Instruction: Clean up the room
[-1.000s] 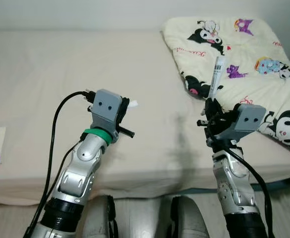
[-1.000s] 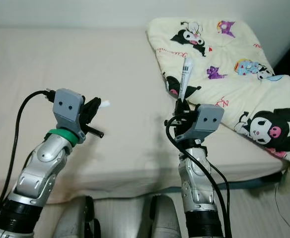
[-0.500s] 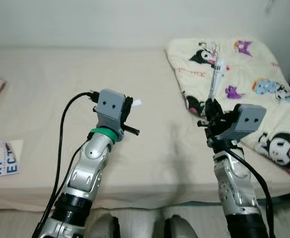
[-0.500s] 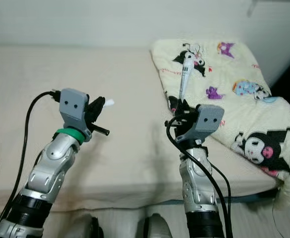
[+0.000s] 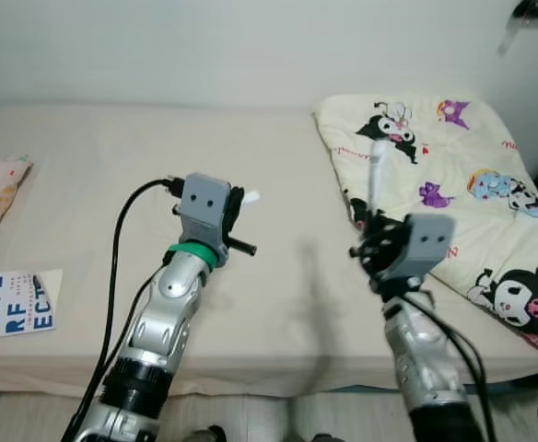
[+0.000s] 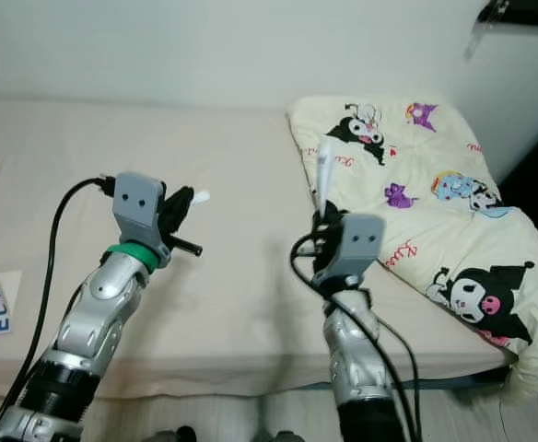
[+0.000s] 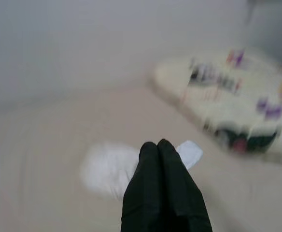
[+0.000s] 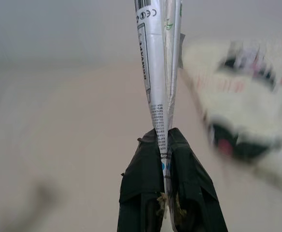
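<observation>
Both grippers raised over the bed's near edge, each clamped on litter.

The left gripper [image 5: 239, 204] has its fingers [image 7: 160, 159] pressed together on a white scrap [image 7: 107, 166], blurred in the left wrist view; what it is cannot be told. The right gripper [image 8: 164, 145] pinches a silver wrapper [image 8: 156, 63] upright, its top cut off in the right wrist view. Below lies the bed [image 5: 85, 166]; a paper [image 5: 16, 305] sits at its left edge, cut off by the frame. A blanket [image 5: 462, 184] covers the bed's far right corner.
</observation>
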Robot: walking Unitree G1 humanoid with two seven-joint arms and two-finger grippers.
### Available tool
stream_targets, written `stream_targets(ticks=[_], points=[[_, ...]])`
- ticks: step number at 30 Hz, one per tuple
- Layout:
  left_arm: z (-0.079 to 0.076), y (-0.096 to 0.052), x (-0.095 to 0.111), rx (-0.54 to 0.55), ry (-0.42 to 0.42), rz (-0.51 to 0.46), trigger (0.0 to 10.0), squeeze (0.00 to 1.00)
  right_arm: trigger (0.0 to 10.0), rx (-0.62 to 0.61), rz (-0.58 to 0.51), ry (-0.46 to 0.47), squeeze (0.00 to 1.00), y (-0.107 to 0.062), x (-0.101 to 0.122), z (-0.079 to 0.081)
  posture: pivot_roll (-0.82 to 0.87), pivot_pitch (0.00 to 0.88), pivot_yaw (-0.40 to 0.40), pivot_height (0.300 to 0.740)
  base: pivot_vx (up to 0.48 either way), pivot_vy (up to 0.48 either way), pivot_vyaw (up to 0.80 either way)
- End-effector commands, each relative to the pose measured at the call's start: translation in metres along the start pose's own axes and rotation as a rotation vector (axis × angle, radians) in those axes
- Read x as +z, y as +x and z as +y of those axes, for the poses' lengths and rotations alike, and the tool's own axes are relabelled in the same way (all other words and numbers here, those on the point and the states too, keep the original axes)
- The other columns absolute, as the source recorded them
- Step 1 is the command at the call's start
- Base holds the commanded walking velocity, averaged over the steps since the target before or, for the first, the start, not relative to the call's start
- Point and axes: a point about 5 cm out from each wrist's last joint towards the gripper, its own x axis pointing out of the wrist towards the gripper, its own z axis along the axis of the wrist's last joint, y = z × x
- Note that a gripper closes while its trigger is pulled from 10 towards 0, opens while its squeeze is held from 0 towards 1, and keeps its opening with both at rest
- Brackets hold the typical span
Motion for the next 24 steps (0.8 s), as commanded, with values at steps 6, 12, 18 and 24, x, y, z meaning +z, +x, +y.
stream_targets(ticks=[6,12,18,24], points=[[-0.001,-0.013,-0.027,0.017,0.016,0.077,10.0,0.00,10.0,0.006,0.033,-0.008,0.00,-0.009,-0.013,0.002,-0.05,0.023,0.034,0.720,-0.152,0.000,0.00],[-0.002,-0.012,-0.026,0.023,0.018,0.065,10.0,0.00,10.0,0.015,-0.006,-0.003,0.00,-0.002,-0.005,0.001,-0.05,0.022,0.029,0.720,-0.306,0.000,0.00],[0.000,-0.009,-0.022,0.029,0.019,0.045,10.0,0.00,10.0,0.016,-0.028,0.028,0.00,0.005,0.001,0.002,-0.05,0.024,0.030,0.720,-0.307,0.000,0.00],[0.000,-0.008,-0.020,0.029,0.026,0.033,10.0,0.00,10.0,0.023,-0.047,0.056,0.00,0.007,0.005,0.006,-0.05,0.024,0.034,0.720,-0.306,0.000,0.00]])
